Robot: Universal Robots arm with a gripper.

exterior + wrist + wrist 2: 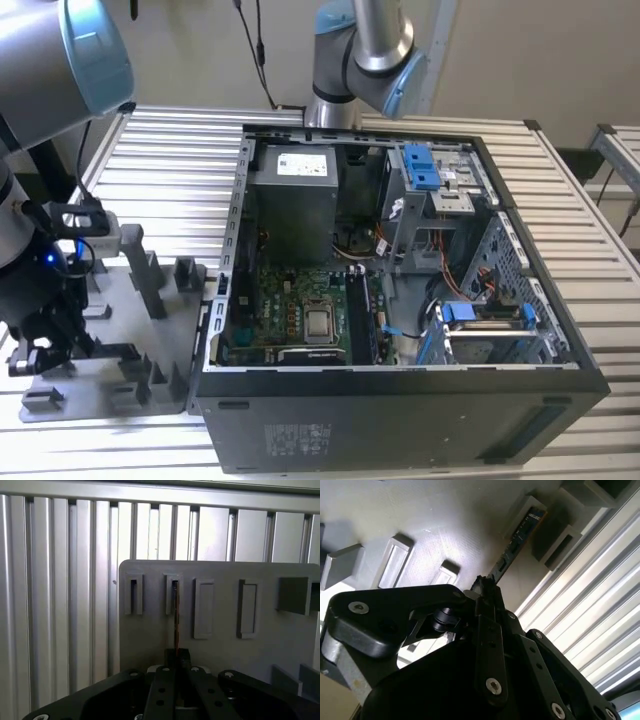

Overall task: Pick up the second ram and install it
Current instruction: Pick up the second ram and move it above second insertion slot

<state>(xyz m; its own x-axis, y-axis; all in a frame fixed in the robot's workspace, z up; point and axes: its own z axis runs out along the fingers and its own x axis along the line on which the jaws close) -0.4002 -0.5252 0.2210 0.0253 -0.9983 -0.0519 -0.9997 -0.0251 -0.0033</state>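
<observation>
Low over the grey fixture plate (220,610), the arm (40,250) tips its pincer (177,656) downward. The pincer pinches the second ram (176,615), which stands edge-on with its far end in a slot.

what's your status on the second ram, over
Gripper over grey fixture plate, fingers shut on near end of second ram. Far end sits in a fixture slot. Computer case stands apart.
</observation>
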